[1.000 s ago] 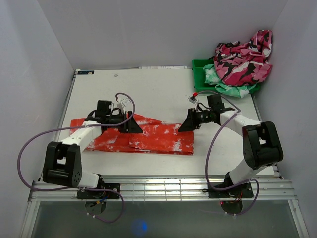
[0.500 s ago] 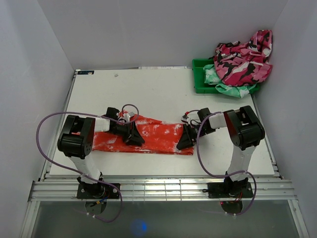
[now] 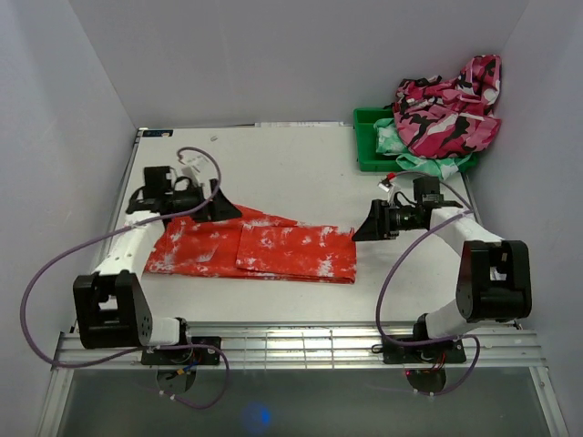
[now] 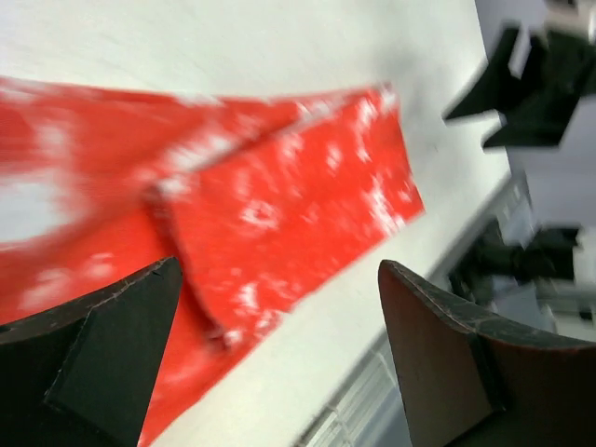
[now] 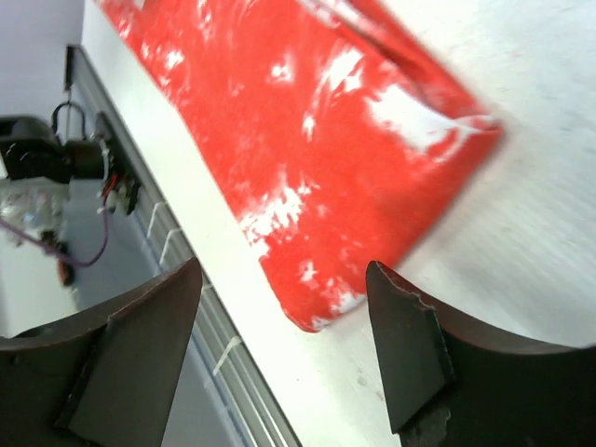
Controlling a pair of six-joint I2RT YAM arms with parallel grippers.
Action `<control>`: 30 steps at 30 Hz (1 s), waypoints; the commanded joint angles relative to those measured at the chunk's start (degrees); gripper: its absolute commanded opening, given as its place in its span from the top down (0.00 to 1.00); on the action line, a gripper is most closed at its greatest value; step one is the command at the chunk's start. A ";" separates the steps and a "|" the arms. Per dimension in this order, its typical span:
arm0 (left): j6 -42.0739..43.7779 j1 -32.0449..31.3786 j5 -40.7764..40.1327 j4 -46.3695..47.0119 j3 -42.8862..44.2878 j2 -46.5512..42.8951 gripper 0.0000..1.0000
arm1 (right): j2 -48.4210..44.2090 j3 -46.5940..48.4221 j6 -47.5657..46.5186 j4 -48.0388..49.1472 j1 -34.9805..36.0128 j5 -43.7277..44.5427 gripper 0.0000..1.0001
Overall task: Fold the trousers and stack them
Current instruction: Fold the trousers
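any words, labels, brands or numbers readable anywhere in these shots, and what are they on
No text can be read in any view.
Dark strip at the far left corner of the table: possibly a label, too small to read.
Trousers: only white speckles, no lettering.
Green bin: no marking visible.
Both wrist views: motion-blurred, no lettering seen.

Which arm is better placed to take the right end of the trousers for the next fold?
Probably the right: the right gripper, open, sits beside that end of the trousers; the left gripper, also open, is nearer their middle.
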 commanded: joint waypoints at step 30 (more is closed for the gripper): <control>26.51 48.71 -10.27 -13.88 11.92 18.56 0.13 | 12.82 -6.72 4.26 11.98 2.53 13.03 0.91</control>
